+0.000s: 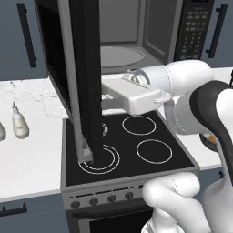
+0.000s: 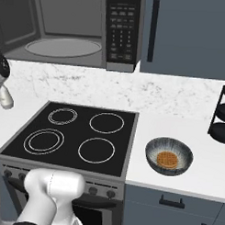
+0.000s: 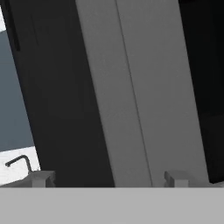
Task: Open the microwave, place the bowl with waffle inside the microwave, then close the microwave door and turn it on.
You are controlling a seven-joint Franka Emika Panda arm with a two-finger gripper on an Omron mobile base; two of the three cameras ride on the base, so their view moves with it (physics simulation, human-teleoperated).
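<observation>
The microwave (image 2: 67, 25) hangs above the stove with its grey interior and glass turntable (image 2: 63, 47) exposed. The microwave door (image 1: 86, 77) is swung out and stands edge-on over the stove's left burners. My gripper (image 3: 108, 178) is open, and its two fingertips (image 3: 41, 178) sit close against the door's grey frame (image 3: 140, 96) with nothing between them. In the left base view my white hand (image 1: 120, 93) reaches the door's inner side. The dark grey bowl (image 2: 169, 155) rests on the counter right of the stove, with the golden waffle (image 2: 167, 159) lying in it.
The black stovetop (image 2: 72, 136) lies under the microwave. A white bottle (image 1: 19, 123) stands on the left counter. A black tiered rack (image 2: 222, 113) occupies the far right counter. Blue-grey cabinets with black handles (image 2: 153, 30) flank the microwave. The button panel (image 2: 121, 32) is on its right.
</observation>
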